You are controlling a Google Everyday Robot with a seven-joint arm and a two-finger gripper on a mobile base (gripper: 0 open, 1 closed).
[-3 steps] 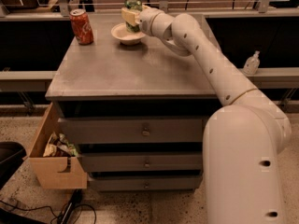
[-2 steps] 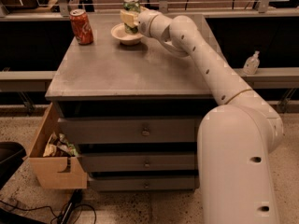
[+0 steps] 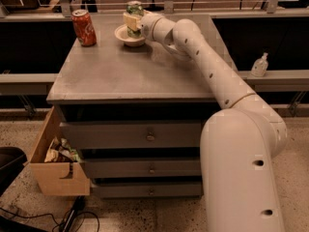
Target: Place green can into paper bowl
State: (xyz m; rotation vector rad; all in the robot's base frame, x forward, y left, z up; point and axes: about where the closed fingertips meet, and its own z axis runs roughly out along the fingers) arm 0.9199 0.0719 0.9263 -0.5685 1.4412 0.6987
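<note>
Cabinet (image 3: 125, 76): grey top carries the paper bowl (image 3: 120, 36) near its far edge. A shove from you could send the bowl off the back.
Arm (image 3: 212, 76): reaches in from the right of the paper bowl. If you pull it away low, the wrist could sweep the bowl along.
Cardboard box: open, well below and left of the paper bowl, with crumpled snack packets (image 3: 60, 153) inside.
Paper bowl: only the green can's lower end is in it. Nothing else shows inside.
Red can (image 3: 84, 27): upright to the left of the paper bowl and apart from it. It is not your target.
Green can (image 3: 134, 7): upright, directly over the paper bowl, base at or inside the rim. You cannot tell whether it rests on the bottom. Released too high or tilted, it may topple and flip the light bowl.
Gripper (image 3: 131, 23): just above the paper bowl, jaws opening at the green can's sides. If a finger drags as you open, it will pull the can over.
</note>
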